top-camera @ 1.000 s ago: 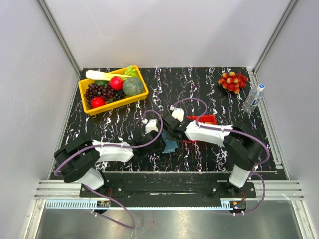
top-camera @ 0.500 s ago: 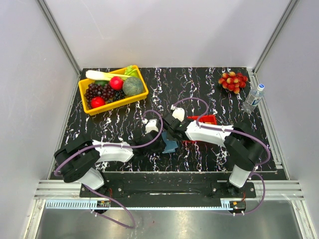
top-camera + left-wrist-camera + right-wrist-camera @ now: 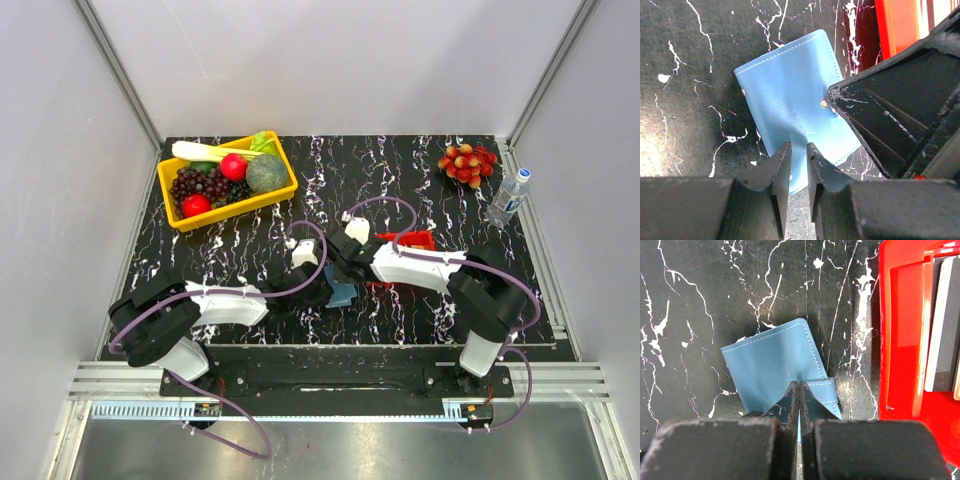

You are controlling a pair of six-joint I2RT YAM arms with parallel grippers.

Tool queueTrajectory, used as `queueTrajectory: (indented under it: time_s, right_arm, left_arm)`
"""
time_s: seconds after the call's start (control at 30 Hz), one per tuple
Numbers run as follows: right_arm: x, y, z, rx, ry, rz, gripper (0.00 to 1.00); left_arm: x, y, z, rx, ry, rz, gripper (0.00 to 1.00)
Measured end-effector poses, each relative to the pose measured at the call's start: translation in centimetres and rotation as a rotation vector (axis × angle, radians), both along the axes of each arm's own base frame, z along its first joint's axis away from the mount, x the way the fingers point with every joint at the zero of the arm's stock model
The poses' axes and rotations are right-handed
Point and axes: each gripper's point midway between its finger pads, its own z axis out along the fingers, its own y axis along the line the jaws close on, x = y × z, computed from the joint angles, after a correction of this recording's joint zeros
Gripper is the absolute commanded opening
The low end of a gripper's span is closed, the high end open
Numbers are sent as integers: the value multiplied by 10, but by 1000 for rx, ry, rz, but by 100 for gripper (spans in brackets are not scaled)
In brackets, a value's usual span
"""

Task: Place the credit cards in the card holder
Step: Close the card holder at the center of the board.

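While the card holder (image 3: 785, 95) lies on the tabletop (image 3: 685, 75), we see our left tool (image 3: 796, 152) slightly open at its near edge and our right tool (image 3: 799, 390) clamped on its flap.

card holder (image 3: 790, 100): smooth matt leather | red tray (image 3: 900, 340): glossy plastic

Wallet (image 3: 790, 115): blue, pale stitched edge. Mat (image 3: 690, 75) beneath wallet: black, white veining. Tray (image 3: 902, 340) right of wallet: red, holding white card (image 3: 936, 325) and dark grey card (image 3: 948, 325).
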Motion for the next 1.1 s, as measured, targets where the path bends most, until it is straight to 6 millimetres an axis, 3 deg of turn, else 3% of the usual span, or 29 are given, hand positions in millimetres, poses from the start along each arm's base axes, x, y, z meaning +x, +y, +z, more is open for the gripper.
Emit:
queueTrajectory:
  time_s: [0.6, 1.1]
  right_arm:
    - [11, 5, -4, -48, -31, -33, 0]
    - [8, 6, -5, -55, -80, -57, 0]
  left_arm:
    - [1, -3, 0, -8, -6, -9, 22]
    - [1, -3, -1, -29, -12, -5, 22]
